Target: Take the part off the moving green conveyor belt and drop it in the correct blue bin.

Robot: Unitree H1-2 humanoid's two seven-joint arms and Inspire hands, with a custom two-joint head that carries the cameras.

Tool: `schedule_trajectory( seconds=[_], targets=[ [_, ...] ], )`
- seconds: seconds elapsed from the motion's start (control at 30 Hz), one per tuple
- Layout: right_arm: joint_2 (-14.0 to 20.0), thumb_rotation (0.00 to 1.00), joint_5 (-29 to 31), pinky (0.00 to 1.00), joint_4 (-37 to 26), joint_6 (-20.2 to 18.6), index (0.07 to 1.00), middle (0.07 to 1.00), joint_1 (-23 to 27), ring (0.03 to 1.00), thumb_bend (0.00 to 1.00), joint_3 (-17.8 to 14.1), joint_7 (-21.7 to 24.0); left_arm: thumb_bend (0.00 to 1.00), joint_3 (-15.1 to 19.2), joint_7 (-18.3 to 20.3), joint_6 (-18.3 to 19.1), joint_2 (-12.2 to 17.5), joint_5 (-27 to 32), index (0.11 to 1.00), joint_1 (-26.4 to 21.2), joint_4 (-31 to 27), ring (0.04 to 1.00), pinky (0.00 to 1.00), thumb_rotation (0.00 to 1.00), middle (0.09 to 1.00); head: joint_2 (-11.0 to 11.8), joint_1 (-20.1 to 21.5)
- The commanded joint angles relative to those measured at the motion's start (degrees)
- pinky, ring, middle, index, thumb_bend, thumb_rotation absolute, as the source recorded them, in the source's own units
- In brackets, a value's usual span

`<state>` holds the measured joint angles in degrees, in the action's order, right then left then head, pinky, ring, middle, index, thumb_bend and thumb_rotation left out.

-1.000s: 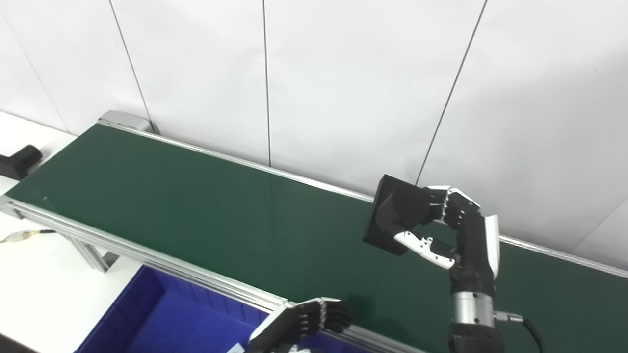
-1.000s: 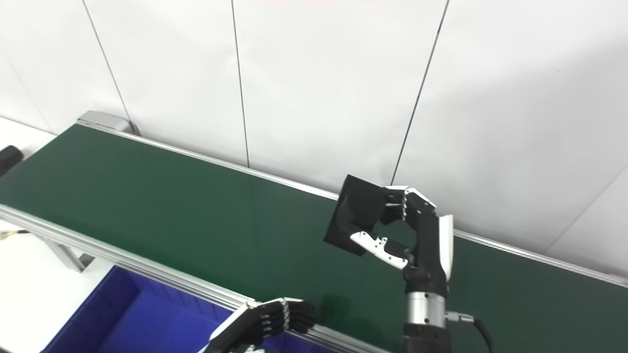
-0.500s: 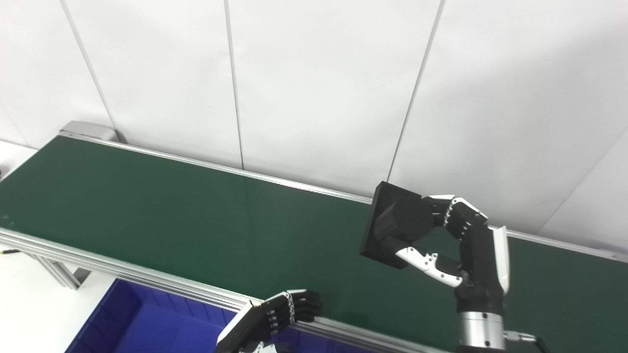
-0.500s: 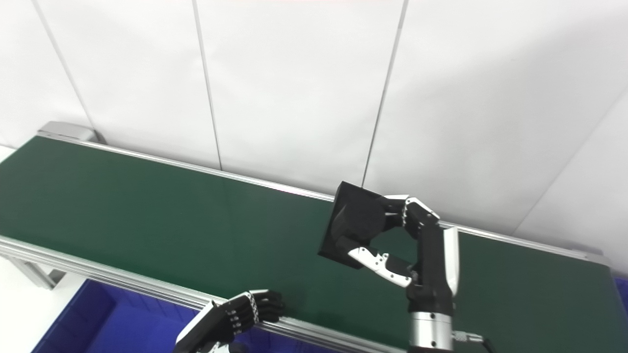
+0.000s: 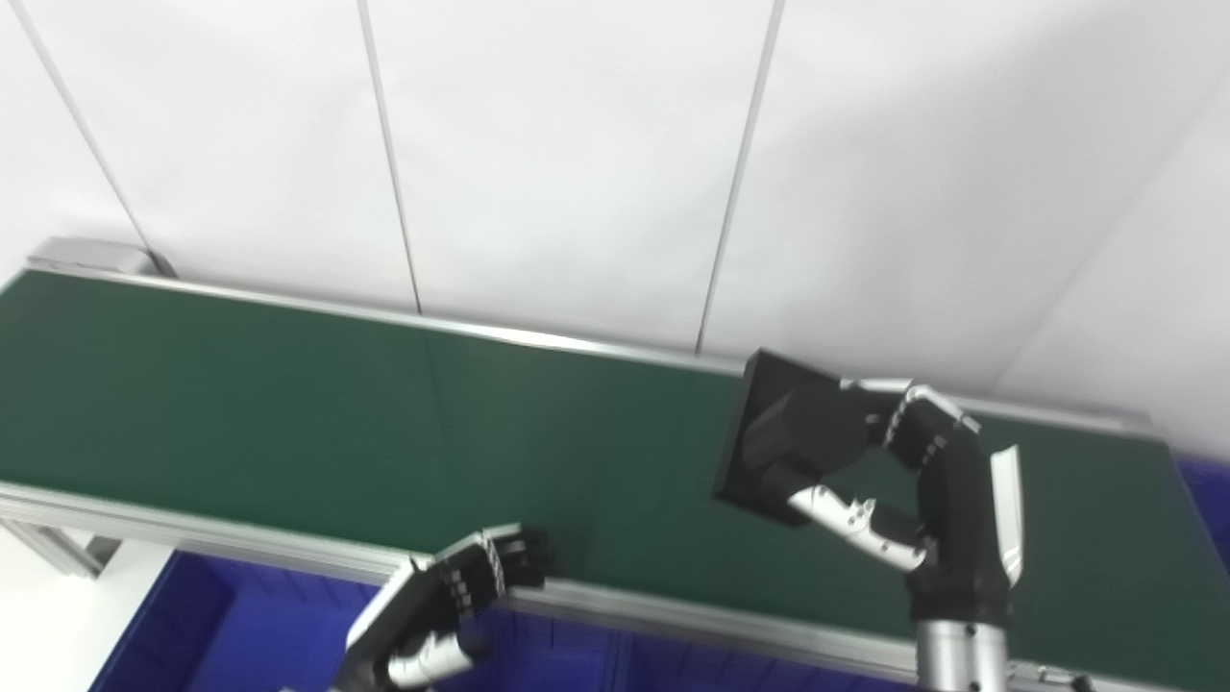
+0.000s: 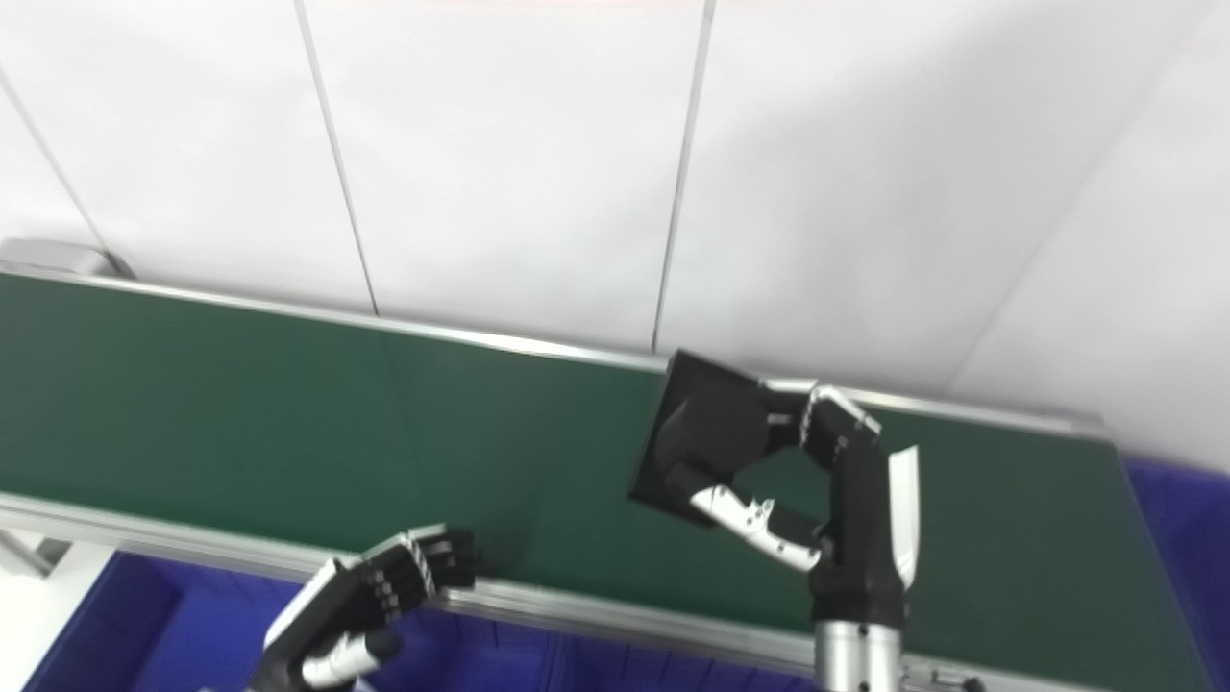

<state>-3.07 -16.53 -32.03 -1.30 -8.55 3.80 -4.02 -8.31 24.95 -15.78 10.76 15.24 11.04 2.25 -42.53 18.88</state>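
Left eye view: right hand [image 5: 922,481] upright, gripping part [image 5: 783,437].

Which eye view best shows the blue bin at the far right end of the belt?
The right eye view: the blue plastic bin shows as a broad strip past the green conveyor belt's right end. The left eye view catches only a sliver at its right edge. Neither shows inside it.

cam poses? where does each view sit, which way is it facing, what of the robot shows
Left eye view: head-mounted, looking down and forward at the green conveyor belt; shows the right hand holding the black part, and the left hand.
Right eye view: beside it, same direction, scene shifted left; same hands.
Shared: belt, part, blue bin, white wall.
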Motion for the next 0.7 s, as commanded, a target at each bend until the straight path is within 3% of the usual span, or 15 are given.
schedule_trajectory(
  seconds=[0.0,0.2,0.5,0.67],
  targets=[
    [-0.5,0.0,0.4,0.39,-3.0,-0.5,0.498,0.502,-1.2,0.44,0.52,-0.1,0.2,0.88,0.5,0.6,0.6,1.1,1.1,0.78,-0.9,-2.5,0.758,0.78,0.57,0.771,-1.1,1.2],
    [-2.3,0.0,-1.2,0.39,-6.6,-2.5,0.501,0.499,-5.9,0.435,0.52,-0.1,-0.6,0.89,1.6,0.7,2.9,2.6,1.9,0.784,-1.1,-4.6,0.751,0.76,0.59,0.769,-3.8,4.5],
    [-4.1,0.0,-2.6,0.39,-8.0,0.0,0.498,0.501,-14.6,0.435,0.52,-0.2,-2.5,0.92,3.5,0.6,7.3,4.0,3.8,0.777,-1.6,-8.1,0.744,0.75,0.58,0.767,-8.1,9.2],
    [-5.0,0.0,-3.9,0.39,-6.6,1.2,0.492,0.504,-19.9,0.441,0.52,-0.1,-4.2,0.9,4.5,1.3,8.7,4.7,5.5,0.776,-1.8,-8.9,0.735,0.74,0.57,0.764,-9.3,10.9]
  ],
)
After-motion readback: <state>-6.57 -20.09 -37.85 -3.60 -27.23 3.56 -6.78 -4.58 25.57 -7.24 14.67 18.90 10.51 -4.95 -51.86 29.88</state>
